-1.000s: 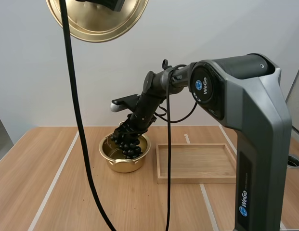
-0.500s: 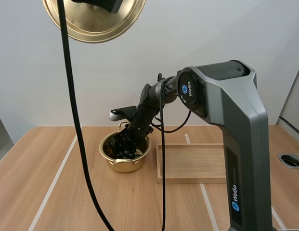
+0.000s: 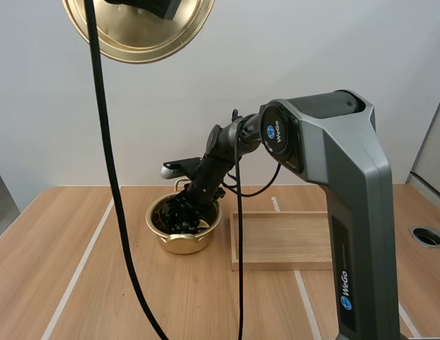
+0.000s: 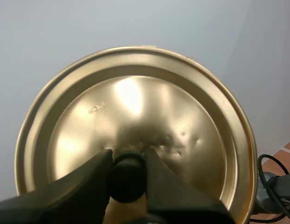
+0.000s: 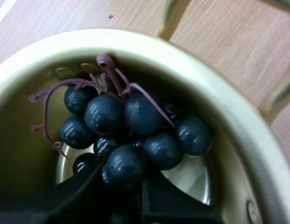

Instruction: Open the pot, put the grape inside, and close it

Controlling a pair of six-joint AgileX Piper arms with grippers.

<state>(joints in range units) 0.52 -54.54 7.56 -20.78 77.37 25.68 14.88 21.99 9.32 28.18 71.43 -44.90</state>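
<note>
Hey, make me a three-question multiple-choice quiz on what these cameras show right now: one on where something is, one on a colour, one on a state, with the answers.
1. Where is the bunch of grapes?
A. Hanging above the pot
B. Inside the pot
C. In the left gripper

2. What colour is the pot?
A. Gold
B. Red
C. White

3. The lid is:
A. Closed on the pot
B. Held aloft by its knob
C. Lying inside the pot

Answers:
1 B: the right wrist view shows the bunch within the pot's wall, with the right gripper pinching a grape.
2 A: its wall shines gold.
3 B: the left gripper pinches the knob, high above the pot.
</note>
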